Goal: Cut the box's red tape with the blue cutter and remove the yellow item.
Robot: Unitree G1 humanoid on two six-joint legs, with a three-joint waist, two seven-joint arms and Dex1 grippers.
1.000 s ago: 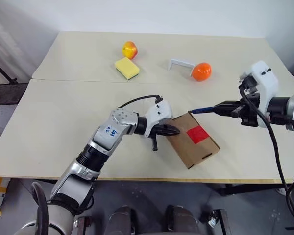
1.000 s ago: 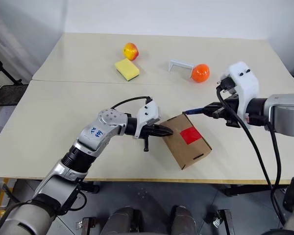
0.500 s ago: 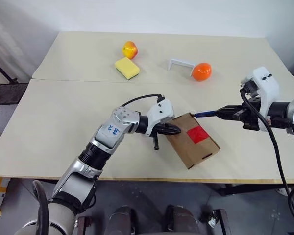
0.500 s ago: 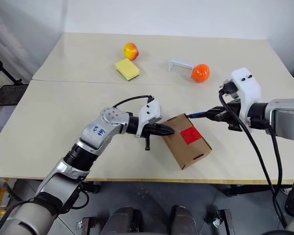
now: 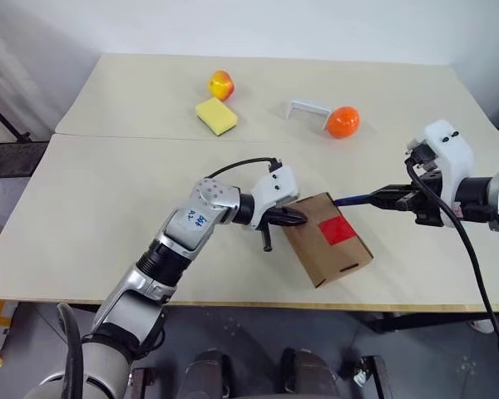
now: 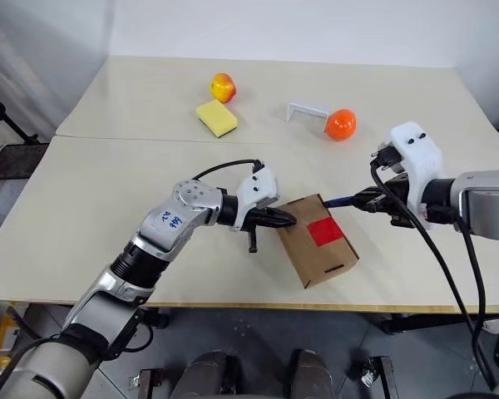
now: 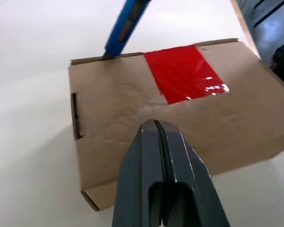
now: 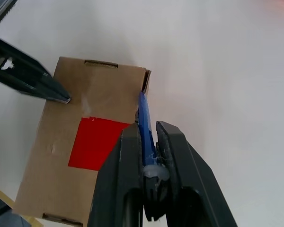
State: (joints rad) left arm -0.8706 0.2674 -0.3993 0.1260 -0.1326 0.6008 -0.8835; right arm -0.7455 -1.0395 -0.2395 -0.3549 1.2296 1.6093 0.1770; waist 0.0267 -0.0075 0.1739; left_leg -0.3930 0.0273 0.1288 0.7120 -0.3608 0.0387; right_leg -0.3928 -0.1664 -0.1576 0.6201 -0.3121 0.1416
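The right pincer (image 5: pixel 397 198) grips the blue cutter (image 5: pixel 355 198), whose long axis runs straight ahead of it to the box (image 5: pixel 328 238) on the desk (image 5: pixel 108 191); its tip meets the box's far top edge, the red tape (image 7: pixel 183 72) just beside; the left pincer (image 5: pixel 294 219), closed and empty, presses the opposite side; the yellow item is presumably inside.

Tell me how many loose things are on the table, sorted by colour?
Yellow: 2, apple, sponge
Orange: 1, ball
White: 1, handle
Brown: 1, box with red tape
Blue: 1, cutter, held in the right gripper
Total: 6
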